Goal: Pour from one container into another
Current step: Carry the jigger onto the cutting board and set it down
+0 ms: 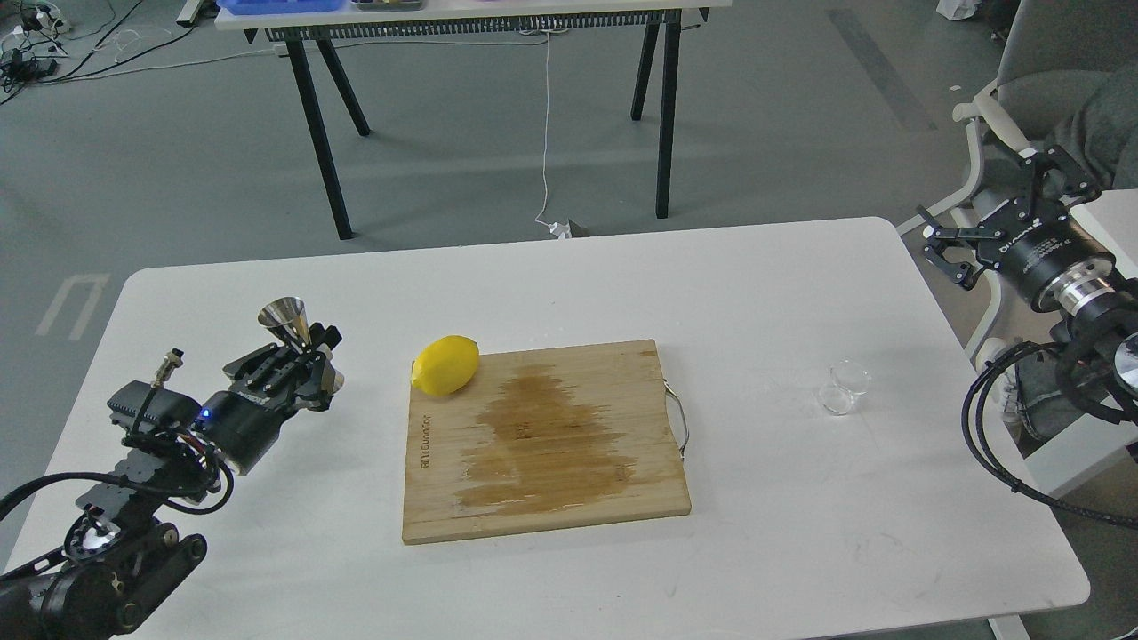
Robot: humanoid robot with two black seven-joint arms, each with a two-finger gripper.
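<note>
Left gripper (pixel 307 364): left of the board (pixel 544 440), fingers closed around the jigger (pixel 286 322), which stands upright above them.
Right gripper (pixel 1000 213): beyond the table's (pixel 569 284) right edge, fingers spread, holding nothing.
Cup (pixel 844 388): on the table, right of the board, well apart from both grippers.
Contents: cup looks empty; jigger's inside cannot be seen.
Advice: keep the jigger level and steady; bring it nearer the cup before any pouring.
Lemon (pixel 445 364): at the board's far left corner.
</note>
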